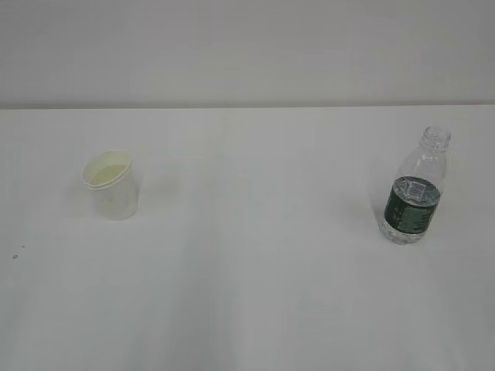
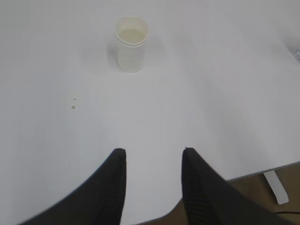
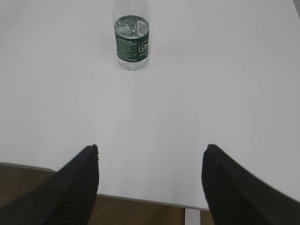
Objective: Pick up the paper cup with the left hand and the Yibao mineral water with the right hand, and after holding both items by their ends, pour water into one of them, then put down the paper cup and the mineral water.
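Exterior view: the small white tapered paper cup [image 1: 111, 185] stands upright on the left of the white table [image 1: 247, 294], and the small clear ribbed plastic bottle with a dark green label, the Yibao mineral water [image 1: 414, 197], stands upright and uncapped on the right, well apart from the cup. That spacing looks deliberate: each item sits on the side of the arm meant to take it. Neither gripper shows here.

Left wrist view: the left gripper [image 2: 153, 154] has its black fingers [image 2: 115, 183] apart with nothing between them, hovering near the table's front edge. The paper cup [image 2: 131, 43] stands well ahead of the fingertips and slightly to their left, mouth up, with a pale liquid or lining visible inside; which it is cannot be told. Two tiny specks [image 2: 73, 103] lie on the table to the left of the gripper's line.

Right wrist view: the right gripper [image 3: 152, 152] stands wider open, also empty, over the table's near edge. The mineral water [image 3: 131, 40] is well ahead and a little left of the midline, its top cut off by the frame. The wide opening suits the bottle's girth, so a straight advance with a slight leftward correction seems called for.
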Action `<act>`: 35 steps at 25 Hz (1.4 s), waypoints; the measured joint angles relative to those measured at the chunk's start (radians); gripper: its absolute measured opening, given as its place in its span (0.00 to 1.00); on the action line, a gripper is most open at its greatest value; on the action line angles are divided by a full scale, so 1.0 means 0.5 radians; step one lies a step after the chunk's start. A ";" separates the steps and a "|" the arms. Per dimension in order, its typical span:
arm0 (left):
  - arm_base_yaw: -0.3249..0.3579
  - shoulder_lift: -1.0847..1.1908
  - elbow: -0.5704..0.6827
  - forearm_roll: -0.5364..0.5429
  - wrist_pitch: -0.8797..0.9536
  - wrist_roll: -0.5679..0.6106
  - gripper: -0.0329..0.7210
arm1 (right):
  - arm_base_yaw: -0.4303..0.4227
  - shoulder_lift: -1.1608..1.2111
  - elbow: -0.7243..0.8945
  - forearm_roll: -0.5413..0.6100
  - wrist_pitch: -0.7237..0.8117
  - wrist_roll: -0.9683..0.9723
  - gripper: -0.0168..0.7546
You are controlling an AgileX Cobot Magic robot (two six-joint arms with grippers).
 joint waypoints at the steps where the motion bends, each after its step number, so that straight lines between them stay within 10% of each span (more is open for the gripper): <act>1: 0.000 0.000 0.000 0.000 -0.006 0.000 0.41 | 0.000 -0.003 0.004 0.000 0.007 -0.004 0.69; 35: 0.000 -0.021 0.094 -0.009 -0.255 0.000 0.36 | 0.000 -0.273 0.025 -0.044 0.032 -0.030 0.69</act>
